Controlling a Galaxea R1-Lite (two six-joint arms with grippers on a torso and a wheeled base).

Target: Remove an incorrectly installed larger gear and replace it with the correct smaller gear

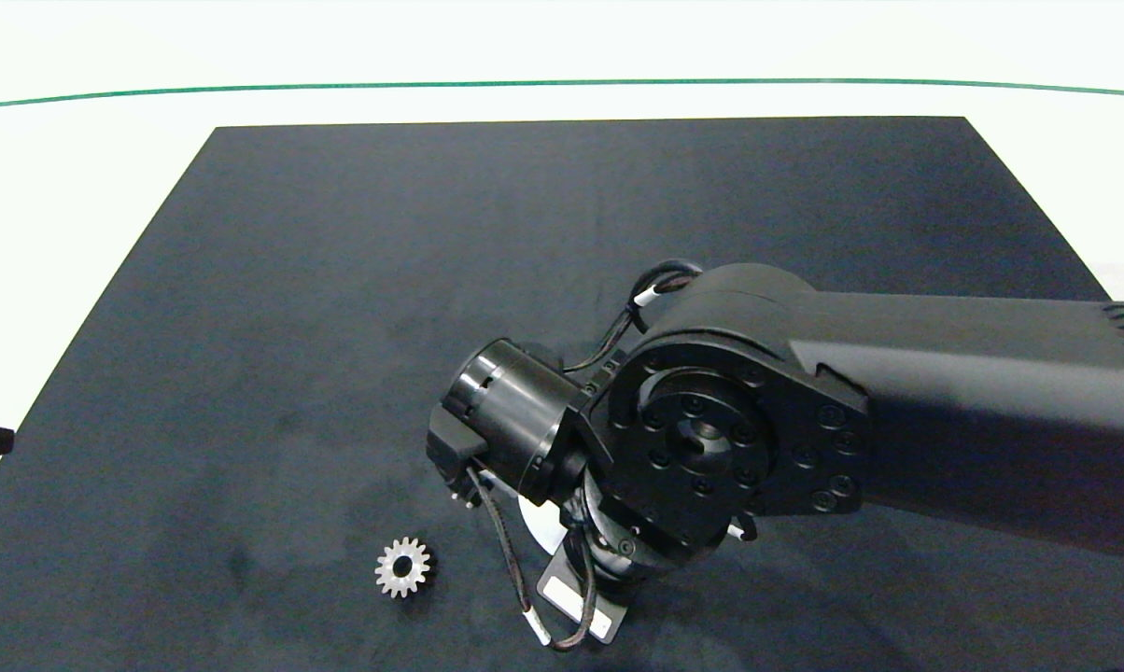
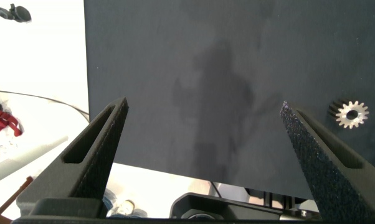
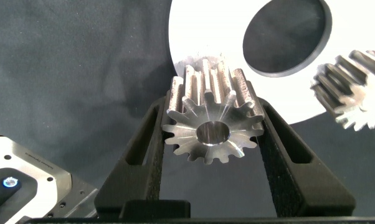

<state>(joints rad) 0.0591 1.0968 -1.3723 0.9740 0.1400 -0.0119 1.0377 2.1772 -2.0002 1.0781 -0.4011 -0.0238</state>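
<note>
Three gears visible: right gripper (image 3: 213,134) is clamped on one gear (image 3: 213,118) above white plate (image 3: 194,37) near mat's (image 1: 338,280) front edge; size uncertain. Another gear (image 1: 402,567) lies loose at front. Left gripper (image 2: 203,137) spread, idle. Judged a transfer step; direction unclear.

Right arm (image 1: 898,411) spans mat's (image 1: 338,280) right half, blocks overhead access to white plate (image 3: 194,37) beneath. Loose gear (image 1: 402,567) lies alone near front edge, open all round. Mat's left and far areas bare, passable.
</note>
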